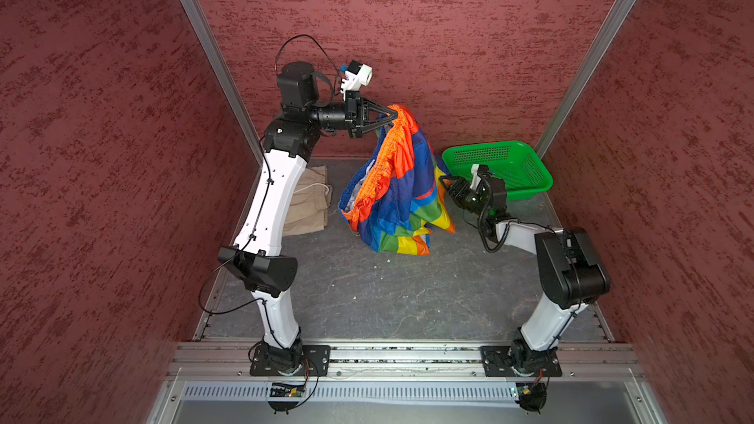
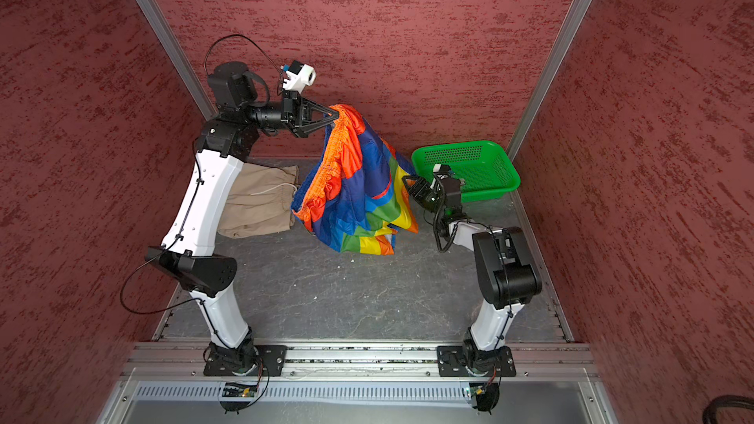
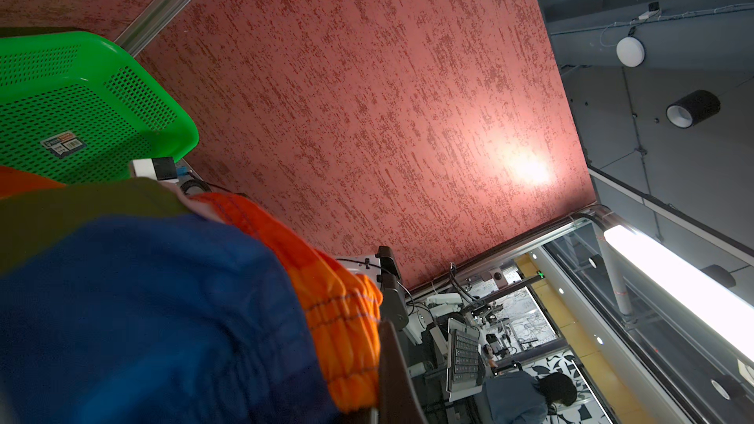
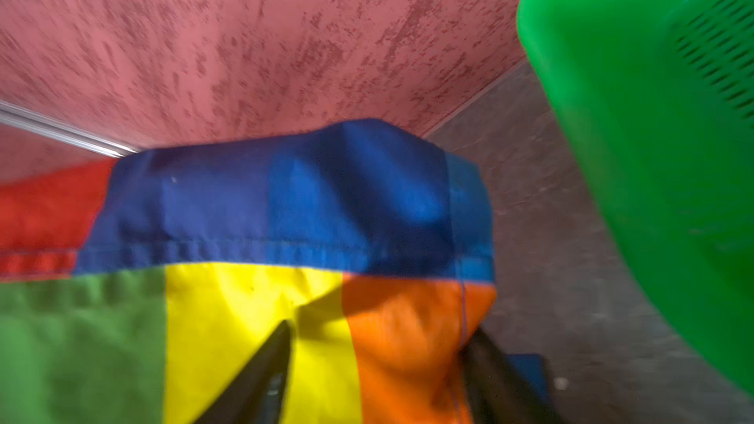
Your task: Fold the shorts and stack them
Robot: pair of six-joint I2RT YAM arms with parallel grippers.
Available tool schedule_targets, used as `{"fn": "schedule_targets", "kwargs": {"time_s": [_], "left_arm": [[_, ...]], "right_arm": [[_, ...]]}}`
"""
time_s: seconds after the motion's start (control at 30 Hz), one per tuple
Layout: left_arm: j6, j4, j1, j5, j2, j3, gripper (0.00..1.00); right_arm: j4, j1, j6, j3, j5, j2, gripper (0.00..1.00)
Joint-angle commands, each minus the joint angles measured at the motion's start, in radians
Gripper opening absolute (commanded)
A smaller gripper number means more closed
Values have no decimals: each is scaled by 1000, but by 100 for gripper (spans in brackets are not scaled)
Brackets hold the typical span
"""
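The beige shorts (image 1: 308, 201) lie at the table's (image 1: 387, 299) back-left corner. The left gripper (image 1: 392, 115), clamped on the orange waistband (image 1: 393, 142), hangs the rainbow shorts (image 1: 402, 197) over mid-back. Only the right wrist view shows the right gripper's (image 4: 381, 328) fingers (image 4: 265, 373) straddling the striped hem, grip uncertain, beside the green basket (image 1: 502, 163)

Rainbow-striped shorts (image 1: 402, 193) hanging bunched by orange waistband over the back middle of the worktop (image 1: 387, 299), beige shorts (image 1: 310, 205) with white drawstring lying flat at its back left corner.
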Motion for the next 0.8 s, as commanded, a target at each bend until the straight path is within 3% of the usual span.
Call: {"fn": "schedule_targets", "kwargs": {"time_s": [0.0, 0.03, 0.07, 0.2, 0.3, 0.4, 0.53, 0.63, 0.7, 0.77], "left_arm": [[40, 9, 19, 6, -44, -3, 1], [39, 9, 23, 7, -44, -3, 1], [39, 12, 26, 10, -45, -4, 1], [82, -1, 38, -3, -60, -29, 1], [153, -79, 73, -75, -53, -26, 1], [177, -101, 140, -143, -20, -26, 0], [162, -58, 204, -145, 87, 16, 0], [103, -53, 239, -129, 227, 168, 0], [0, 8, 268, -115, 339, 313, 0], [-230, 299, 305, -90, 399, 316, 0]], "right_arm": [[160, 5, 64, 17, -27, 3, 18], [161, 5, 68, 23, -30, 3, 5], [160, 5, 69, 25, -28, -1, 0], [118, -8, 38, 17, -9, -55, 0], [9, -42, -16, 48, 28, -114, 0], [-135, -93, -73, 145, 53, -150, 0], [-266, -164, -136, 293, 25, -184, 0], [-344, -211, -188, 387, 93, -212, 0], [-376, -234, -204, 469, 124, -206, 0], [-430, -249, -214, 587, 119, -175, 0]]}}
